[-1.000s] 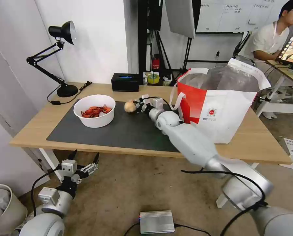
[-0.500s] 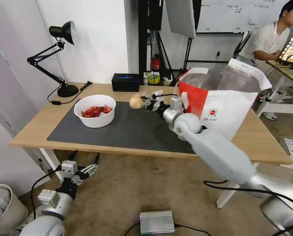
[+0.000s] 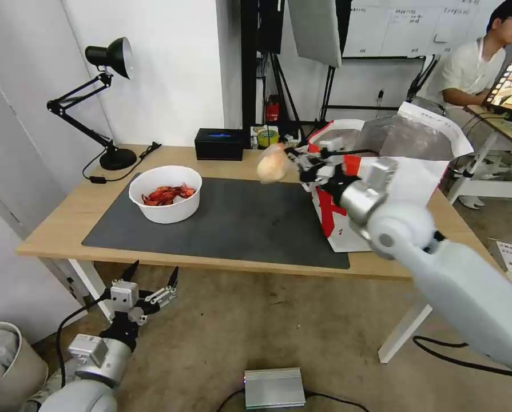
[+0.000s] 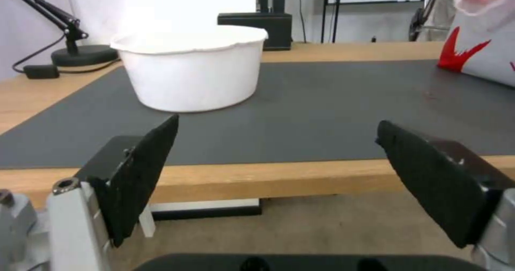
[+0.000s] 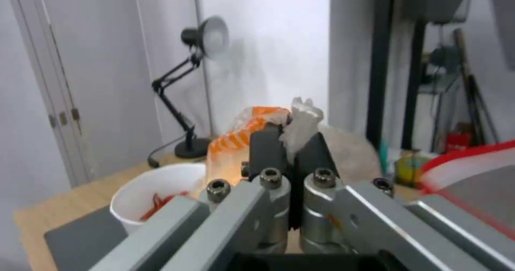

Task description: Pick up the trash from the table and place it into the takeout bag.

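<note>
The right gripper (image 3: 298, 163) is clamped on the small bag (image 3: 270, 167), aloft beside the takeout bag (image 3: 381, 189); shells fill the bowl (image 3: 165, 194).

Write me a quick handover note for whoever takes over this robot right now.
Right tool: shut on the small bag of tan food, held in the air above the table, just beside the takeout bag's open mouth, not yet inside.
Left tool: open, holding nothing, held just in front of the table's front edge.
White bowl of crayfish shells: on the dark mat, untouched.
Done: food bag picked up.
Left: drop the food bag into the takeout bag, then the bowl.
</note>
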Robot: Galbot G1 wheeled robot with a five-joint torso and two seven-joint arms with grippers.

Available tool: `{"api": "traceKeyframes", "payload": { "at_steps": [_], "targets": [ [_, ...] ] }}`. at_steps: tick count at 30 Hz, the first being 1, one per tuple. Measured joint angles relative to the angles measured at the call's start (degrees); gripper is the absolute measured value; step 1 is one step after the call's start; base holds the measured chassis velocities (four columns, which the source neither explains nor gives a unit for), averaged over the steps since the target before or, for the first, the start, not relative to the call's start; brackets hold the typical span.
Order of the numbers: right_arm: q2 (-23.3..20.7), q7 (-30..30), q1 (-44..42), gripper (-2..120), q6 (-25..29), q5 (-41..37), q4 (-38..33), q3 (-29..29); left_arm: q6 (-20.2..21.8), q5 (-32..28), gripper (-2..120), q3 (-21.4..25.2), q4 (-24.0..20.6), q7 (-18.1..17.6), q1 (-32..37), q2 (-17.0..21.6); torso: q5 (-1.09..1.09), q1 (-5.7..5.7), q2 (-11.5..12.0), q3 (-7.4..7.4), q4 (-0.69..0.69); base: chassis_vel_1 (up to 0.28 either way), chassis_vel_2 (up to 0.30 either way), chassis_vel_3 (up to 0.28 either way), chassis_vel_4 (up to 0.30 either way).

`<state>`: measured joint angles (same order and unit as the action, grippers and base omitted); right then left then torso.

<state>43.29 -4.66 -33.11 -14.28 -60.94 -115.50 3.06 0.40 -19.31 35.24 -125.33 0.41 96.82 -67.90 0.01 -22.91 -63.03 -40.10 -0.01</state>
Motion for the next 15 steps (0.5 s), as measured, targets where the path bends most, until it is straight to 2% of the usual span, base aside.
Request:
{"api": "traceKeyframes", "payload": {
  "at_steps": [4,7,15],
  "targets": [
    [-1.77,-0.30,-1.69,0,-0.12,-1.29,-2.02,3.32,0.00,0.11,100,-0.28,-0.11,-0.02,-0.05,0.03,0.00,0.00,0.00,0.00,0.01,0.000,0.000,0.000,0.000],
    [-4.51,-0.99,-3.60,0,-0.44,-3.84,-3.91,8.31,-0.02,0.25,100,-0.88,-0.28,-0.03,-0.35,0.06,0.00,0.00,0.00,0.00,0.00,0.000,0.000,0.000,0.000],
    [-10.27,-2.33,-4.46,0,-1.22,-7.91,-1.95,16.14,-0.03,0.38,100,-1.77,0.10,-0.08,-1.12,0.22,0.00,0.00,0.00,-0.01,0.00,0.000,0.000,0.000,0.000]
  ]
}}
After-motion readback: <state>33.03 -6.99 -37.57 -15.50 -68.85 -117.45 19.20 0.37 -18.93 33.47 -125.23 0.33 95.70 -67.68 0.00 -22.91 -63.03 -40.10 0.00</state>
